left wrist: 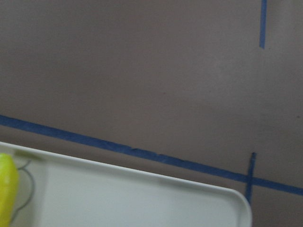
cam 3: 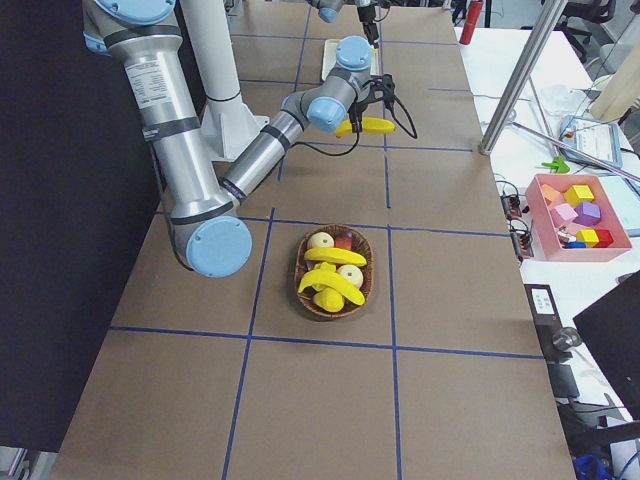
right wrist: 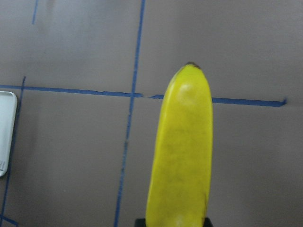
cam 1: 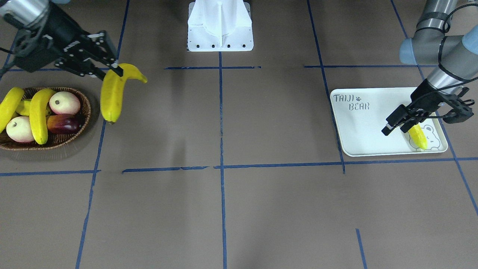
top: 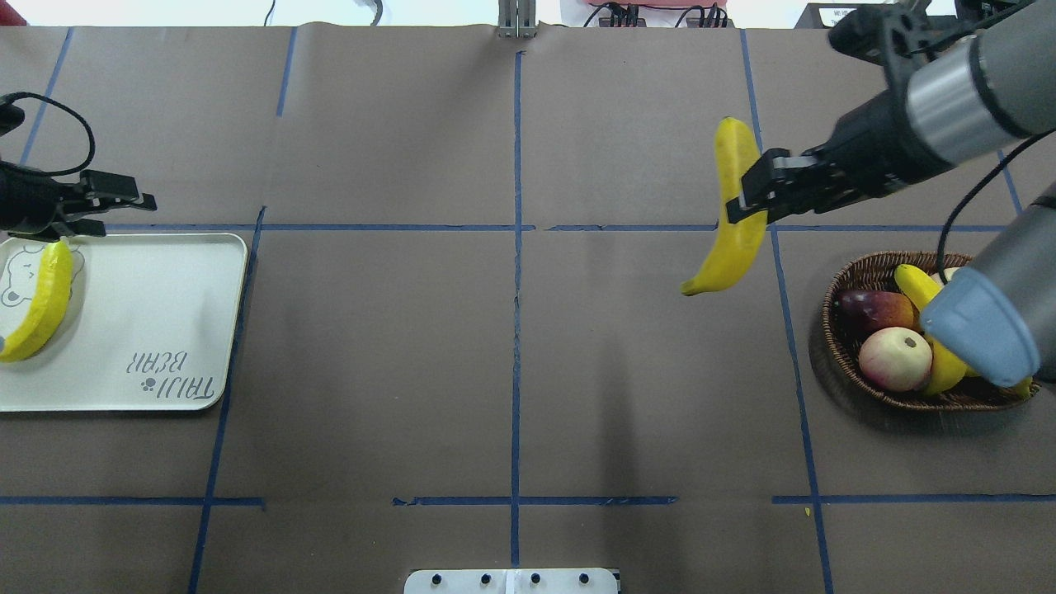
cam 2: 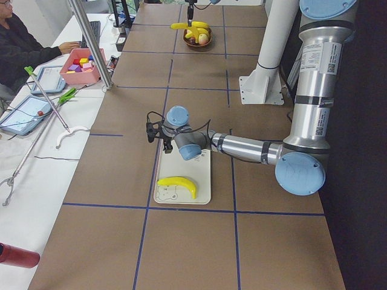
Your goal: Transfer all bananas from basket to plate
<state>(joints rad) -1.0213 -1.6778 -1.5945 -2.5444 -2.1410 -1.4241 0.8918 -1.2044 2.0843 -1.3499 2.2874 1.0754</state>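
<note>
My right gripper [top: 738, 198] is shut on one banana [top: 730, 210] and holds it in the air, left of the basket [top: 833, 330] in the overhead view; the right wrist view shows this banana [right wrist: 182, 156] pointing away over bare table. In the wicker basket [cam 1: 84, 101] lie two more bananas [cam 1: 39, 116] [cam 1: 9, 106] among other fruit. Another banana [top: 37, 301] rests on the cream plate [top: 165, 289] at its bear-drawing end. My left gripper [top: 128, 216] hangs open over the plate's far edge, apart from that banana.
Two pale peaches [cam 1: 64, 102] and a dark red fruit [cam 1: 61, 123] share the basket. The white robot base [cam 1: 220, 26] stands mid-table on the robot's side. Blue tape lines grid the brown tabletop. A person sits at a side table beside a pink box [cam 2: 81, 63] of blocks.
</note>
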